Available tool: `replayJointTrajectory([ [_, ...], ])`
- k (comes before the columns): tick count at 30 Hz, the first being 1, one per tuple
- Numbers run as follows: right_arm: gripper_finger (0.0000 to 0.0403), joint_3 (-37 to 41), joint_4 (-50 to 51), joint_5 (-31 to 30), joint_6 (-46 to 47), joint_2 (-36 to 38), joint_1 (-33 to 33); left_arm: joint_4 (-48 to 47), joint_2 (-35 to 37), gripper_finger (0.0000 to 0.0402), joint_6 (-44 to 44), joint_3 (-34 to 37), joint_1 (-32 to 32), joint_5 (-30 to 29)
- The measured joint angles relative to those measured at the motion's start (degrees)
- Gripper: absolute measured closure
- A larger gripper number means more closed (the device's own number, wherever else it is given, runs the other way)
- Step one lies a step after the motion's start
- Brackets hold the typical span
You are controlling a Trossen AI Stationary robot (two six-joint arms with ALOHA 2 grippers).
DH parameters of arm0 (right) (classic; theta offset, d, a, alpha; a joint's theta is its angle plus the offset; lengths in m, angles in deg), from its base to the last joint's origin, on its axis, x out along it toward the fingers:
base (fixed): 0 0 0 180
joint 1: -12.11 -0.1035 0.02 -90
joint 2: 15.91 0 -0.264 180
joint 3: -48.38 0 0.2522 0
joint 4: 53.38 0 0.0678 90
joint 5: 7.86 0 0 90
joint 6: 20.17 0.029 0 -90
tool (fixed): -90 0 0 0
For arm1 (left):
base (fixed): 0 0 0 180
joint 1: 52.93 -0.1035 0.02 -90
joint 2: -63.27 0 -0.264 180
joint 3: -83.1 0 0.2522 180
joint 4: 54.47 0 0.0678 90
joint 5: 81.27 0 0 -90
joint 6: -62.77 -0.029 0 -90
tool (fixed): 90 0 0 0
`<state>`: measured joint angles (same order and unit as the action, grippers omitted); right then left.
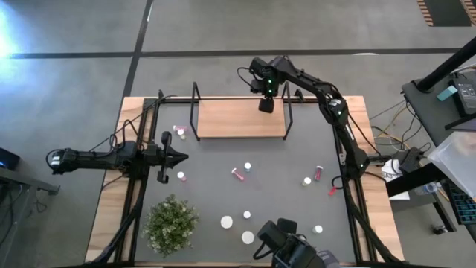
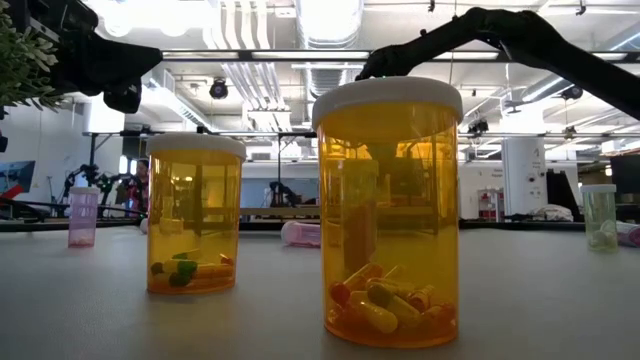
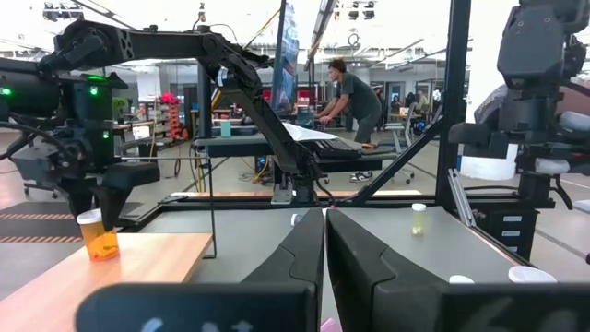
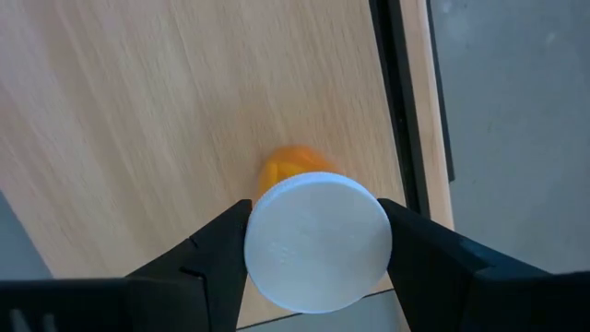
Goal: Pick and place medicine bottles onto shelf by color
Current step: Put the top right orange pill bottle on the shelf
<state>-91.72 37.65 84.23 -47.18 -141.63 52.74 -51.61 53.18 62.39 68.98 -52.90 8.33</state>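
My right gripper [image 1: 266, 104] hangs over the far right part of the shelf [image 1: 242, 119], shut on an orange medicine bottle [image 3: 97, 235] with a white cap. I cannot tell whether the bottle's base touches the board [image 4: 138, 111]. Other bottles stand or lie on the dark mat: a pink one on its side [image 1: 239, 173], another pink one [image 1: 319, 172], and two orange ones close to the low camera [image 2: 195, 215] [image 2: 388, 215]. My left gripper [image 1: 182, 155] waits shut, level, at the table's left side. My right gripper pinches the bottle's white cap [image 4: 263, 244] between its two fingers [image 4: 217, 249], one on each side of the cap's rim. The fingers come from above, pointing steeply down. The orange body [image 4: 288, 166] hangs below the cap, roughly upright.
Black wire frames [image 1: 196, 112] [image 1: 286, 112] stand at both ends of the shelf; the right one runs close beside the held bottle [image 4: 401, 101]. A green potted plant [image 1: 171, 223] sits near left. White-capped bottles [image 1: 227, 222] [image 1: 248, 237] cluster by the near edge.
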Motion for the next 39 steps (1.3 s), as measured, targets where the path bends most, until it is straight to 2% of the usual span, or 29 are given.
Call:
replayJointTrajectory([
  [23, 0.0193, 0.02, 2.03, -0.63, -1.51, 0.00, 0.40, 0.00, 0.00, 0.0402, 0.00, 0.00, -0.01, 0.01],
  [35, 0.0192, 0.04, 1.56, -1.27, 4.85, 0.00, 0.41, 0.00, 0.00, 0.0402, 0.00, 0.00, 0.00, 0.01],
  [39, 0.0174, 0.11, 1.53, -1.29, 6.04, -0.05, 0.41, 0.00, 0.00, 0.0402, 0.00, 0.00, -0.02, 0.02],
])
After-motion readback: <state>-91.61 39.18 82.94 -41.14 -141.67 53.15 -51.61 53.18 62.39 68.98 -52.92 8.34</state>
